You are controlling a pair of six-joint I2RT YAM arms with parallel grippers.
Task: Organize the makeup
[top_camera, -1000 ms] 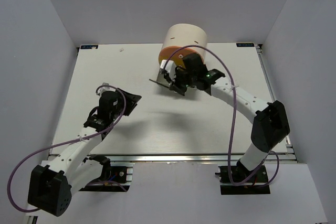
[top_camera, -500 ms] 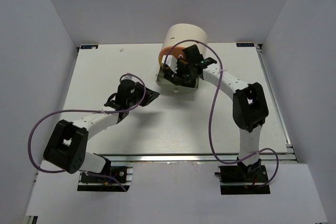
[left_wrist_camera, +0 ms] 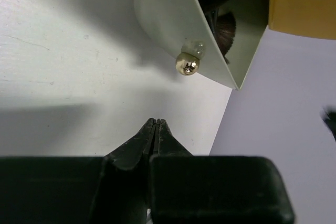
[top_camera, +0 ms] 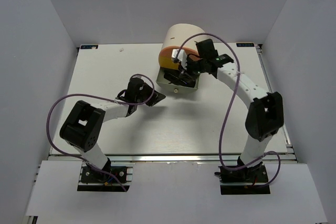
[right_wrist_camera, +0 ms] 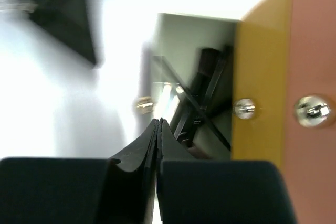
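The makeup in view is several thin black brushes and sticks (right_wrist_camera: pixel 202 98) lying crossed inside the pulled-out cream drawer (left_wrist_camera: pixel 170 19); a flared brush head (left_wrist_camera: pixel 226 27) shows over the drawer wall. The drawer (top_camera: pixel 169 84) sticks out of the cream cylindrical case (top_camera: pixel 184 35), brass knob (left_wrist_camera: pixel 187 64) toward the front. My left gripper (left_wrist_camera: pixel 156 121) is shut on nothing, just short of the knob, low over the table. My right gripper (right_wrist_camera: pixel 159 122) is shut and empty, hovering over the open drawer. In the top view the left gripper (top_camera: pixel 157 98) sits left of the drawer and the right gripper (top_camera: pixel 182 74) above it.
The orange-yellow end face of the case with two metal studs is right beside the right fingers. The white table (top_camera: pixel 105 72) stretches to the left and front of the case. Grey walls enclose the table on three sides.
The left arm swung right across the table to the drawer's knob and its jaws closed. The right arm shifted back over the drawer; its jaws are shut as they were a second ago.
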